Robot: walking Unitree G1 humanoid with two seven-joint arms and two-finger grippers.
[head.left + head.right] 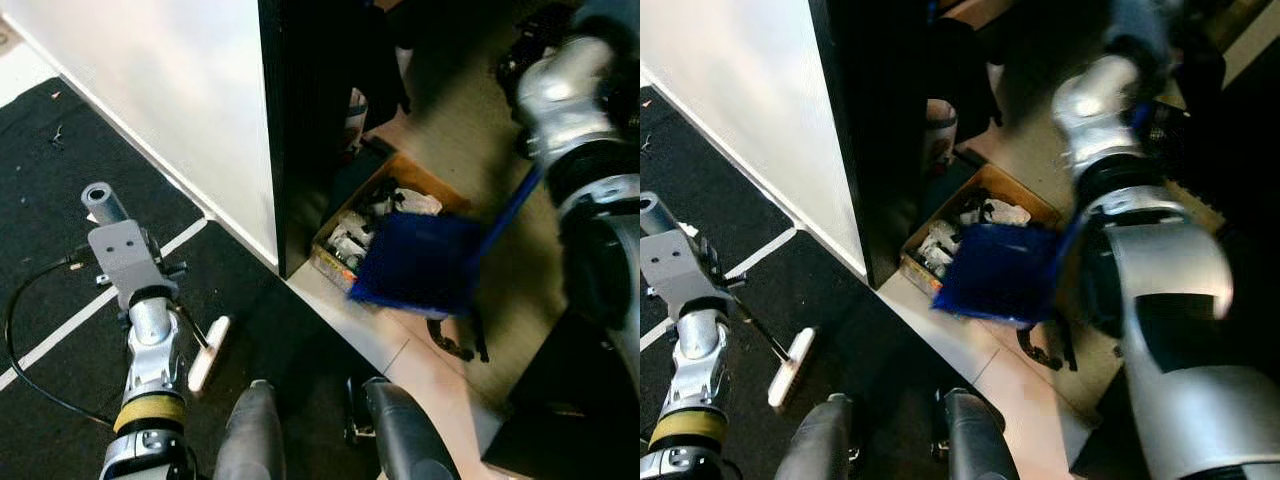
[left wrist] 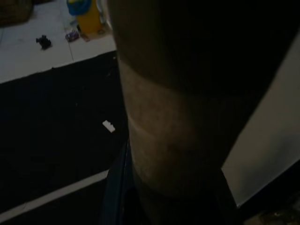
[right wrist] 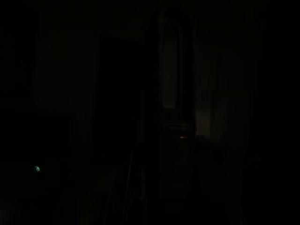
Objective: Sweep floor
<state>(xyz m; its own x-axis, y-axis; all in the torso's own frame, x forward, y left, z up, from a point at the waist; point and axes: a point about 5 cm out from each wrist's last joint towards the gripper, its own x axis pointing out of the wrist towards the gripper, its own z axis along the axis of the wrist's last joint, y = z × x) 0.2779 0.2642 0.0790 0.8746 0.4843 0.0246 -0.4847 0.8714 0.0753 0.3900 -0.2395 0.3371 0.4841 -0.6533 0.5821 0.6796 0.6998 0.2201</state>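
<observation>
A blue dustpan with a long blue handle hangs tilted above a cardboard box of clutter, its handle rising to the right. A small white brush head on a thin dark stick is held by the left gripper over the black mat, well apart from that box.
</observation>
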